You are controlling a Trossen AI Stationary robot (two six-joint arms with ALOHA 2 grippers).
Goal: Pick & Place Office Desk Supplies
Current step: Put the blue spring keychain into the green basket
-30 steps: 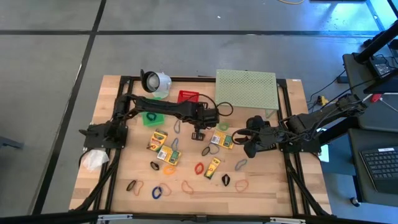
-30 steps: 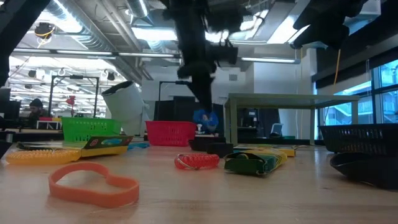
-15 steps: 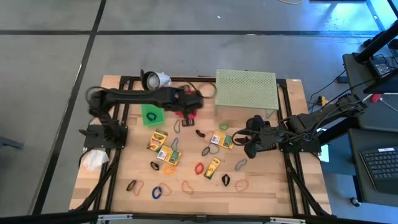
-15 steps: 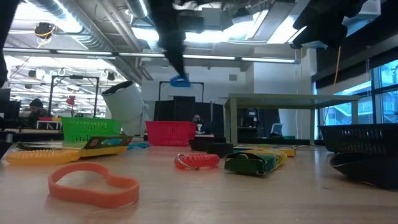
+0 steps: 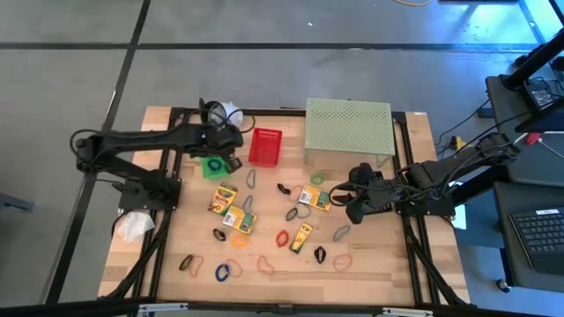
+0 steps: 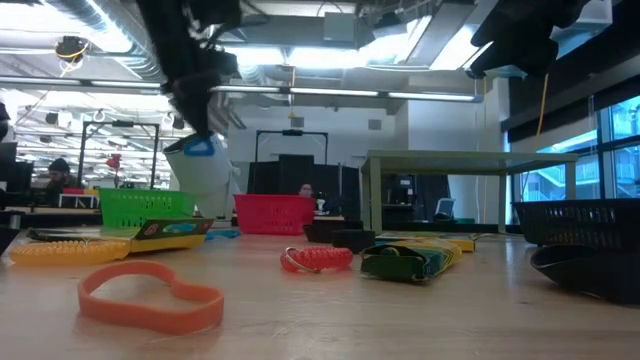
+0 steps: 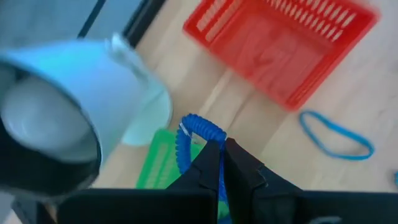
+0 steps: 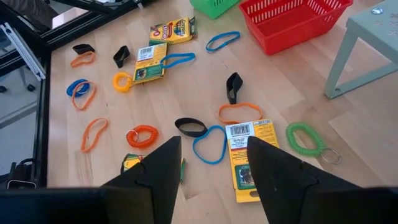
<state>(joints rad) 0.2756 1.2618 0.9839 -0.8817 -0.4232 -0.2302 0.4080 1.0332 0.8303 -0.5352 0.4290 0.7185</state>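
My left gripper is shut on a blue coiled band and hangs in the air between the green basket and the red basket, next to the white round object. In the low view the band shows below the dark fingers. My right gripper is open above the table's right half and touches nothing. Beneath it, crayon boxes and loose bands lie flat on the wood. My left gripper pinches the blue coiled band between its two fingertips, coming from above and pointing down. Part of the coil bulges out past the fingertips. The band is lifted clear of the table and hangs under the fingers.
The pale green perforated shelf stands at the far edge, right of the red basket. Crayon boxes and several bands are scattered over the middle and near part. A crumpled white thing lies at the left edge.
My left gripper has risen from the table's middle with the blue coiled band, lifting it clear. It has swung toward the far-left, past the red basket, to a spot by the green basket. It has stayed shut on the band. My right arm has kept still.
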